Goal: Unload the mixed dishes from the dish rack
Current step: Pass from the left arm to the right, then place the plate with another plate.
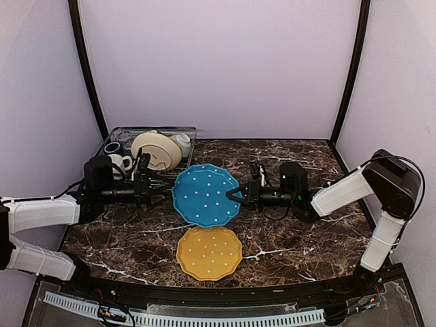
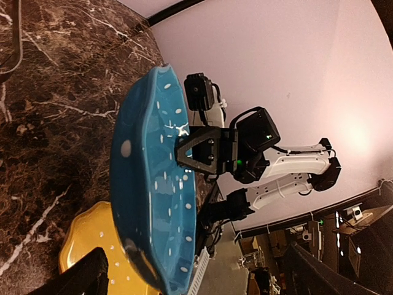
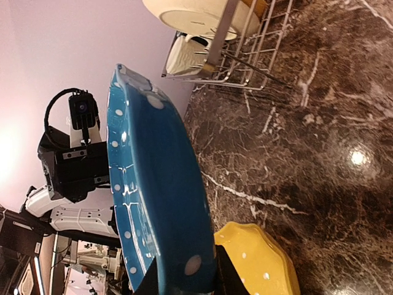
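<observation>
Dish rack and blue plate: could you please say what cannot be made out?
Top view: dish rack items behind the cream plate overlap, too small.
Right wrist: blue plate and bottom edge hide most of the right jaws.
Left wrist: bottom edge crops the left jaws.

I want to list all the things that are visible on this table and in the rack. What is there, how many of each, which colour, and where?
Dark brown marble table: one, under everything.
Silver-grey wire dish rack: one, back left corner of the table.
Cream round plate: one, leaning in the middle of the rack.
White bowl: one, right side of the rack.
Cream mug: one, front left of the rack.
Dark blue mug: one, behind the cream mug.
Blue scalloped plate with white dots: one, table centre, between both claws.
Yellow scalloped plate with white dots: one, flat on the table, nearer the robot.
Left claw: black, open, at the blue plate's left rim.
Right claw: black, shut on the blue plate's right rim.
</observation>
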